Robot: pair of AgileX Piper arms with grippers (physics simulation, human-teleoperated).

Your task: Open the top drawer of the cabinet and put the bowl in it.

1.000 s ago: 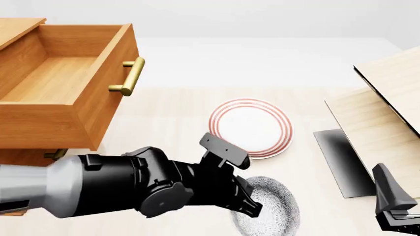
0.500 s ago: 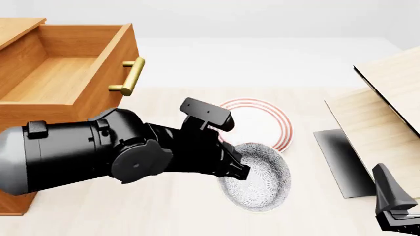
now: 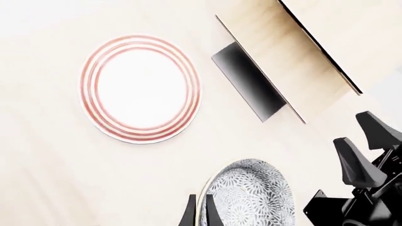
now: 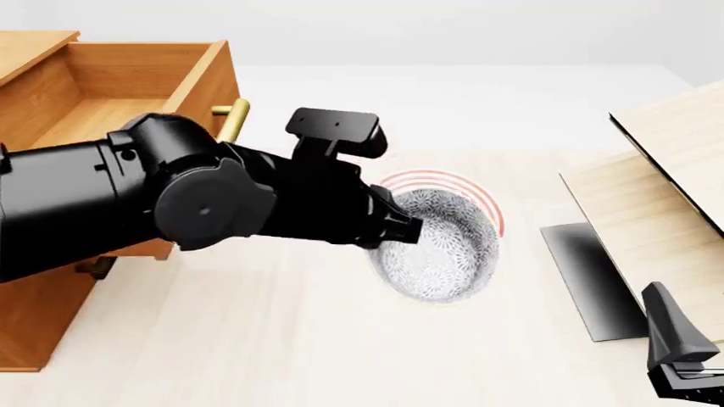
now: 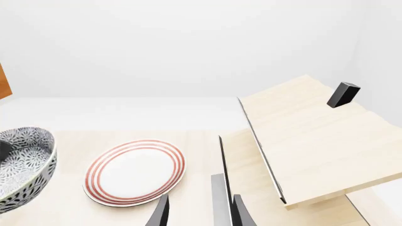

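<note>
The speckled bowl (image 4: 443, 248) hangs tilted above the table, in front of the red-ringed plate. My left gripper (image 4: 398, 229) is shut on its left rim; the left wrist view shows the fingertips (image 3: 191, 214) pinching the bowl (image 3: 251, 195) wall. The top drawer (image 4: 102, 140) of the cabinet (image 4: 29, 326) stands pulled out at the far left, its box empty and its brass handle (image 4: 226, 129) partly behind my left arm. My right gripper (image 4: 682, 360) rests low at the right front, open, with its fingers (image 5: 160, 212) apart. The bowl (image 5: 22, 165) also shows in the right wrist view.
A flat white plate with red rings (image 3: 141, 89) lies on the table mid-way back. Pale wood panels (image 4: 667, 170) lean at the right, with a dark grey slab (image 4: 582, 275) at their foot. A small black block (image 5: 343, 94) sits on the upper panel.
My left arm has lifted the bowl off the table, carrying it up and back toward the plate and drawer. The right arm has stayed still.
</note>
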